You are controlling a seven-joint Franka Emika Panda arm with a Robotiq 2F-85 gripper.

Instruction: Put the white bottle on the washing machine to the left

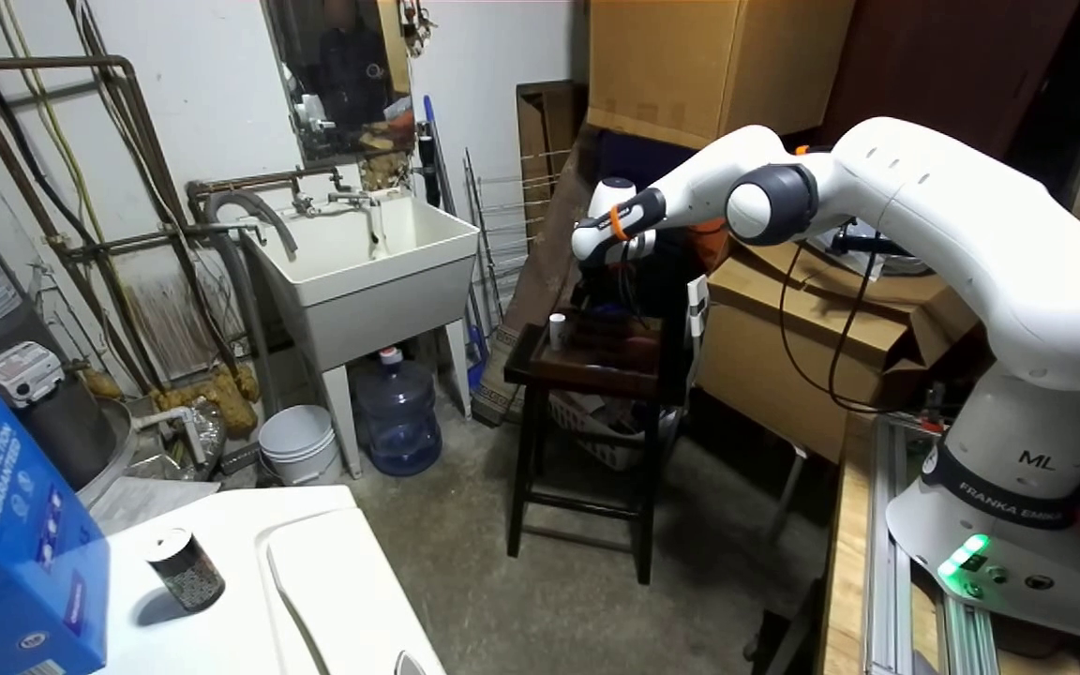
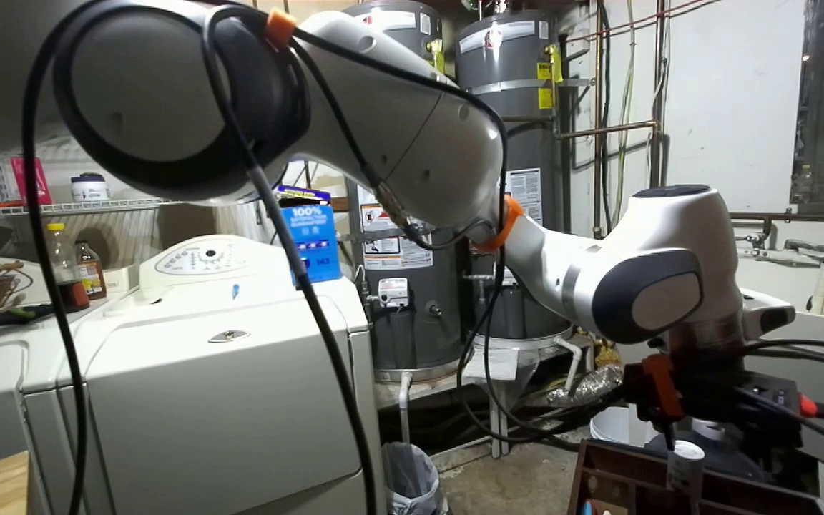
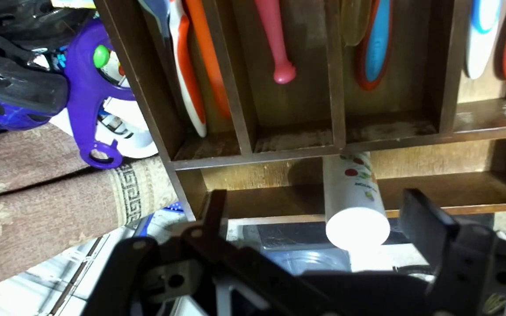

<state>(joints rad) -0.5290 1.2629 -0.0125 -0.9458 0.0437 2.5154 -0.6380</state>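
The white bottle (image 3: 356,197) stands upright in the front slot of a dark wooden divided tray (image 3: 279,156). It also shows in both exterior views, as a small white cylinder (image 1: 557,331) and below the gripper (image 2: 687,465). My gripper (image 3: 313,195) is open, with one finger on each side of the bottle in the wrist view. The bottle is nearer the right finger and no contact shows. In an exterior view the fingers are mostly hidden in dark. The washing machine (image 1: 231,525) has a white top at bottom left in one exterior view; it also shows in the other exterior view (image 2: 212,315).
The tray rests on a dark stool (image 1: 587,375) and holds several utensils. A blue box (image 1: 24,534) and a short dark cylinder (image 1: 186,569) stand on the washing machine. A utility sink (image 1: 390,272), a blue water jug (image 1: 397,412) and cardboard boxes (image 1: 784,328) surround the stool.
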